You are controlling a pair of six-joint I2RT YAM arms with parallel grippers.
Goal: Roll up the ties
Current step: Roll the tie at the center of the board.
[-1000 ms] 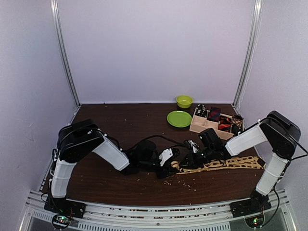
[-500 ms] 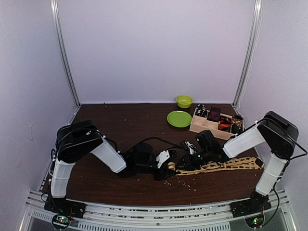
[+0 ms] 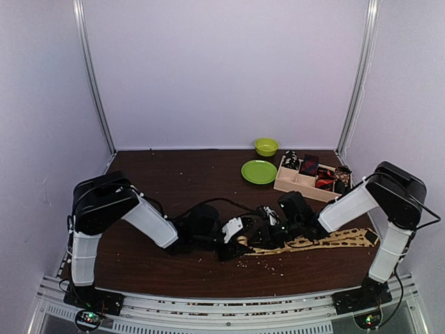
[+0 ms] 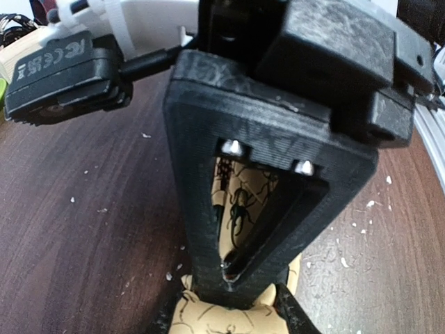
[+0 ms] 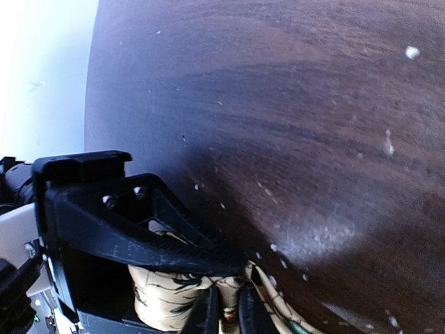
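Spotted tie [image 3: 335, 241] on crumb-strewn table [image 3: 174, 182] — lilac walls [image 3: 222, 69].

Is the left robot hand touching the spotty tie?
Touching. The left wrist view shows the left gripper pinching the spotty tie, with tan fabric squeezed between its closed tips.

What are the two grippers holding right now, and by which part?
The tan spotted tie. The left gripper pinches its rolled end; the right gripper looks shut on the fabric right beside that roll.
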